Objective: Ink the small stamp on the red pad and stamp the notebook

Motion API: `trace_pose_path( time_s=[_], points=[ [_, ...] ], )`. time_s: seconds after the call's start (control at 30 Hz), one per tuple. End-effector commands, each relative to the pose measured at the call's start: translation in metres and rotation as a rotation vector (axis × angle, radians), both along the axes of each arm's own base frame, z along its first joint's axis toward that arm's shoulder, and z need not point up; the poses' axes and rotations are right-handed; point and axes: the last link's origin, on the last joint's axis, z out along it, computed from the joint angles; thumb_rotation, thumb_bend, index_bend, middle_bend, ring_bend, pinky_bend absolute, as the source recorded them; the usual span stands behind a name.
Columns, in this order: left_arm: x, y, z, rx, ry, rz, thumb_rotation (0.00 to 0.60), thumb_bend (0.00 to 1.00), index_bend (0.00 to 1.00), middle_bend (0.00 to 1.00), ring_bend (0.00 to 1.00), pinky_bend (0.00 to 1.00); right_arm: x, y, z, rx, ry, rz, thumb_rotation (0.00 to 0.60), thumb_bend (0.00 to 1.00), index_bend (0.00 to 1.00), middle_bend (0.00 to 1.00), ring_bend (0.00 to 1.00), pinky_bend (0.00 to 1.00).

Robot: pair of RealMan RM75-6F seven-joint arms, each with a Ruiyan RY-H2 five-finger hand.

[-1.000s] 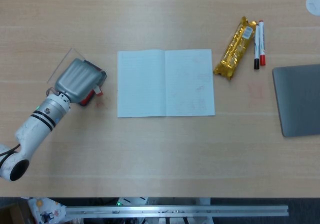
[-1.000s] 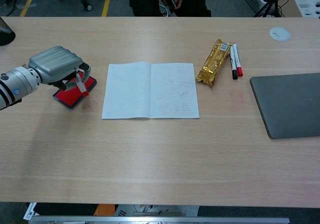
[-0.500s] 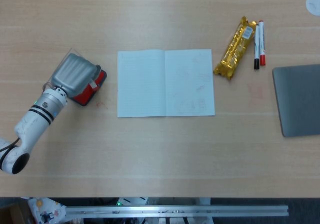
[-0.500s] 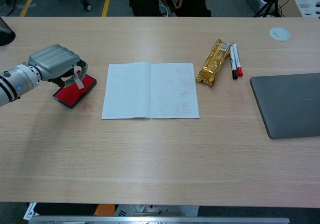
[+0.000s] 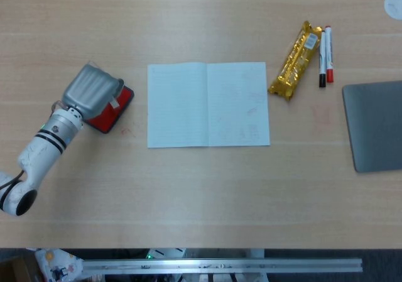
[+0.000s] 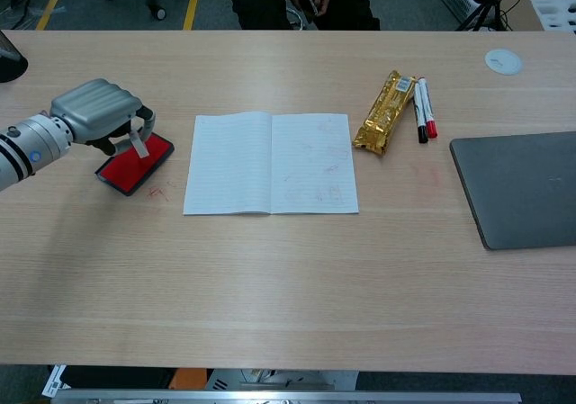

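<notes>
Matt wood table, glossy foil wrapper

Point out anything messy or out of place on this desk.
Faint red ink smudges mark the bare table just in front of the red pad, between it and the notebook. Nothing else looks askew.

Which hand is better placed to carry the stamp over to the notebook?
Left. The left hand is over the red ink pad holding the small stamp, just beside the open notebook. The right hand is out of view.
</notes>
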Motion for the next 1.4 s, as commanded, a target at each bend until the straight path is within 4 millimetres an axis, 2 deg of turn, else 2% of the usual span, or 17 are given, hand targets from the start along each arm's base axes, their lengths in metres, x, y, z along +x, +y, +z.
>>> trace_pose_path(
  time_s=[0.03, 1.4],
  points=[
    [-0.002, 0.0, -0.001, 0.001, 0.001, 0.003, 0.6, 0.38, 0.55, 1.0, 1.0, 1.0, 0.0, 0.0, 0.0, 0.0, 0.0, -0.001, 0.6, 0.2, 0.26, 0.35, 0.18, 0.3],
    [-0.015, -0.004, -0.007, -0.004, 0.022, 0.021, 0.6, 0.38, 0.56, 1.0, 1.0, 1.0, 0.002, 0.0, 0.001, -0.006, 0.002, -0.004, 0.6, 0.2, 0.26, 0.35, 0.18, 0.3]
  ],
)
